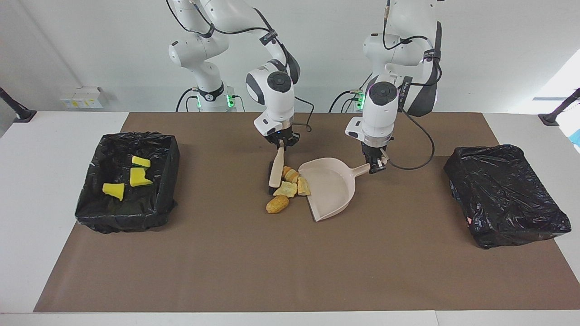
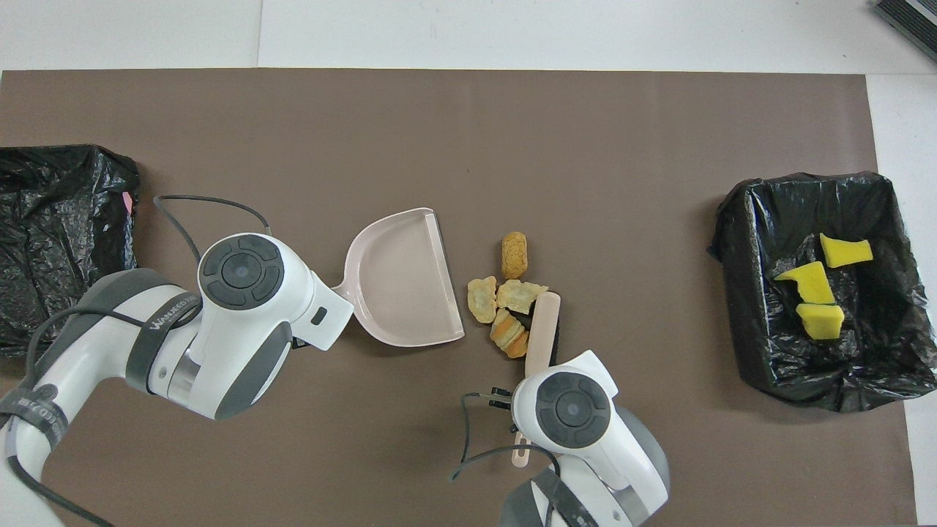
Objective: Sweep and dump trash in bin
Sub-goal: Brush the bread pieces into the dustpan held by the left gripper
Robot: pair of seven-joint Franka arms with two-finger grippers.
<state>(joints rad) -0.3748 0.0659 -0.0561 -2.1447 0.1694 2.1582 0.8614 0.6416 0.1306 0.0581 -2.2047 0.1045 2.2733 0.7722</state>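
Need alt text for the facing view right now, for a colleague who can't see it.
The right gripper holds a beige brush against four tan bread chunks at the mouth of the beige plastic dustpan, held by the left gripper. Three yellow sponge scraps lie in a black-lined bin.
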